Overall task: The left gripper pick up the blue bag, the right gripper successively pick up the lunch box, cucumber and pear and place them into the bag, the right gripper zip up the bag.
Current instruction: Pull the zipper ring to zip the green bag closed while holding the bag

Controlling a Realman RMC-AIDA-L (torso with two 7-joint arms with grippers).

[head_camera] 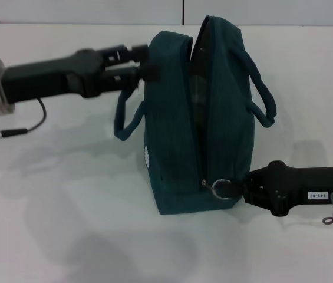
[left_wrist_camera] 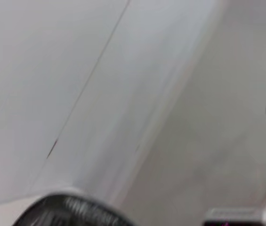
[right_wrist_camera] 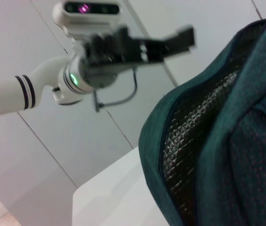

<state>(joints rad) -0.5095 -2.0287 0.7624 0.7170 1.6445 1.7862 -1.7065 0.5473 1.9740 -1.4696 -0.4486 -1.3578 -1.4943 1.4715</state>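
We judge the blue bag (head_camera: 198, 118) soft and floppy, and our left gripper (head_camera: 144, 63) is open by its upper edge while our right gripper (head_camera: 241, 187), closed, sits at the zipper pull (head_camera: 219, 187).

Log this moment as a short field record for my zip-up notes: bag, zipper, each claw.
bag: blue bag upright on the white table
zipper: mostly open, lining visible in the gap
zipper pull: metal ring at the bag's near lower end
right claw: right gripper at the ring
left claw: left gripper in the air by the bag's upper left side
food items: none visible
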